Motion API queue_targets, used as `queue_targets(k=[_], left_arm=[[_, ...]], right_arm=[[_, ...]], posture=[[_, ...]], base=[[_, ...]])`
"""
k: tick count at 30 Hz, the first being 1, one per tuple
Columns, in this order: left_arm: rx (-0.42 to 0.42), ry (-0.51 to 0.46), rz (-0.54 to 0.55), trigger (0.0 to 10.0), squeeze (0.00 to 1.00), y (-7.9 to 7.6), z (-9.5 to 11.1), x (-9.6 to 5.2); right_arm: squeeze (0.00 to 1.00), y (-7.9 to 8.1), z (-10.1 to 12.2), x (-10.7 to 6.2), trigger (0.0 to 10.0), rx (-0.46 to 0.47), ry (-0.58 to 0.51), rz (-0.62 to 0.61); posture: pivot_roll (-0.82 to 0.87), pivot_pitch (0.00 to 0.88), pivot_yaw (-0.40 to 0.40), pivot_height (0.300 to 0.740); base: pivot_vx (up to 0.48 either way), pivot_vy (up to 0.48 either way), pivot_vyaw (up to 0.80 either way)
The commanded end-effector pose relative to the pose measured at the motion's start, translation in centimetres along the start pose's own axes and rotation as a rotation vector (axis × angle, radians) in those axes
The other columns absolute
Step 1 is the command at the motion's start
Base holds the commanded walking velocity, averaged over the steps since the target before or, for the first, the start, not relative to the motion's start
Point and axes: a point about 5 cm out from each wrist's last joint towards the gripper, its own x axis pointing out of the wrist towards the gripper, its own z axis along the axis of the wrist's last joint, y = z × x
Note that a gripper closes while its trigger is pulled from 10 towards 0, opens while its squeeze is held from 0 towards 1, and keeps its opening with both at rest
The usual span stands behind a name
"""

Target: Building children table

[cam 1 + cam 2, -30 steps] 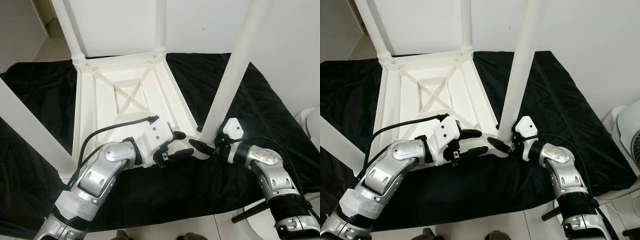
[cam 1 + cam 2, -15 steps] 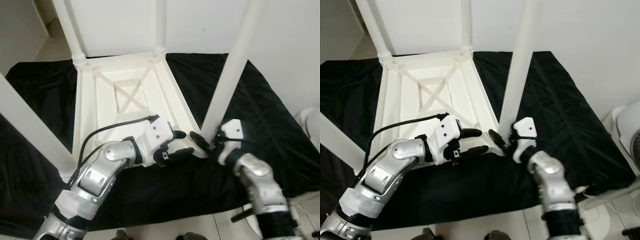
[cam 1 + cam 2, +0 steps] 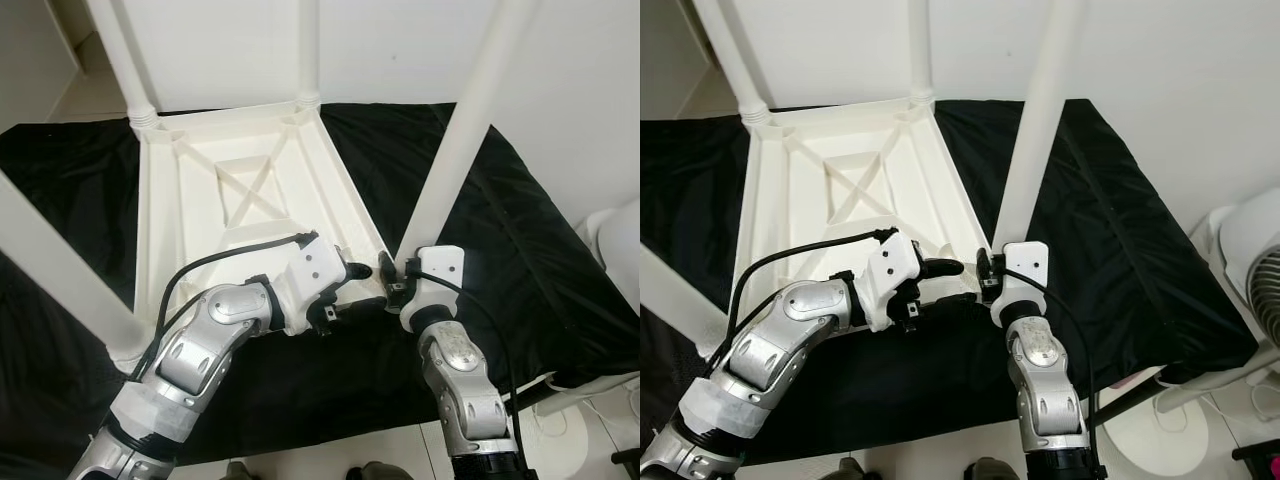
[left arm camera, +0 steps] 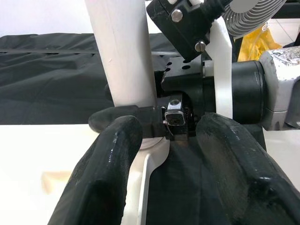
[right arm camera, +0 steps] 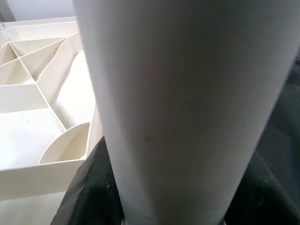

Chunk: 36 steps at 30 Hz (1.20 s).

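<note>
1. Our right arm has swung in: forearm was angled out to our right a second ago, now runs nearly straight up from the bottom edge toward the table leg.
2. Right gripper now sits tight at the leg's base, fingers on either side of it; earlier it reached in from the right.
3. The leg leans about as much as before.
4. Our head camera has shifted: the upturned tabletop sits a bit further left, and more of the fan now shows at right.

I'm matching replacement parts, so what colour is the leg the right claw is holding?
White, like the tabletop; the leg shows best in the left eye view.
</note>
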Motion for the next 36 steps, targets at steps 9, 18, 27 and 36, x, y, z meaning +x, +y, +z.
queue_targets(k=[9,18,27,36], left_arm=[[-0.001,-0.003,-0.016,10.0,0.0,-0.3,0.0,0.0],[-0.001,-0.002,-0.017,10.0,0.0,-0.4,-0.1,-0.1],[0.0,-0.002,-0.009,10.0,0.0,-0.3,0.0,-0.4],[-0.009,-0.019,0.048,10.0,0.0,1.1,0.2,-0.6]], right_arm=[[1.0,0.3,-0.5,-1.0,10.0,0.054,0.03,0.109],[0.0,-1.6,-0.4,-2.0,10.0,-0.006,0.006,0.191],[0.0,-2.1,-0.6,-5.7,10.0,-0.018,-0.073,0.209],[0.0,-1.5,-0.8,-8.3,10.0,-0.009,-0.06,0.291]], posture=[[-0.14,0.044,0.028,0.74],[-0.14,0.035,0.027,0.74],[-0.15,0.053,0.034,0.74],[-0.17,0.07,0.07,0.74]], base=[[0.0,0.0,0.0],[0.0,0.0,0.0],[0.0,0.0,0.0],[0.0,0.0,0.0]])
